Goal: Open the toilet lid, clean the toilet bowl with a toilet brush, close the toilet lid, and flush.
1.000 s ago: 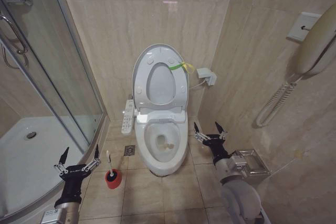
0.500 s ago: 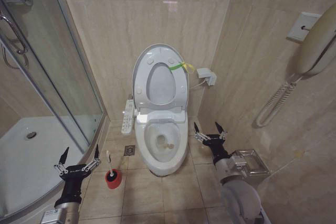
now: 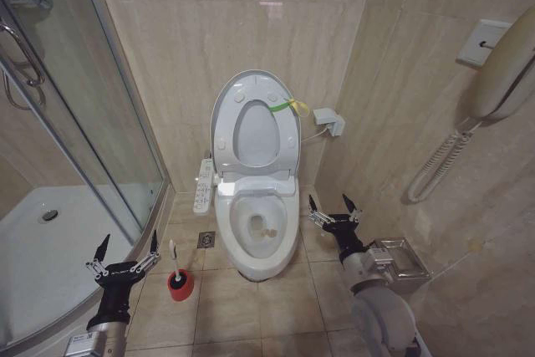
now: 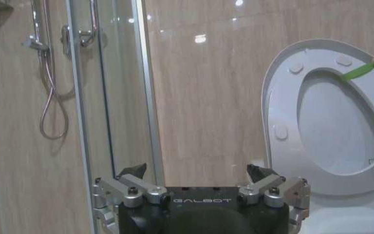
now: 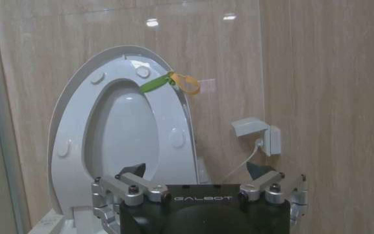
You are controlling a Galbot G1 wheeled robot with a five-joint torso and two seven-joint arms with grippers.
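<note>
Head view: I see the toilet lid (image 3: 255, 127) raised upright with the seat against the far wall, a yellow-green band (image 3: 288, 107) on its right edge. The toilet bowl (image 3: 258, 232) lies open at centre. The toilet brush (image 3: 173, 255) stands in its red holder (image 3: 180, 285) on the floor, left of the bowl. My left claw (image 3: 125, 248) is spread, just left of the brush; my right claw (image 3: 332, 205) is spread, right of the bowl.

Left wrist view: the spread left claw (image 4: 200, 171) faces the wall, with the lid (image 4: 333, 117) and shower glass (image 4: 119, 87) beyond.

Right wrist view: the spread right claw (image 5: 196, 169) faces the raised lid (image 5: 125, 131).
</note>
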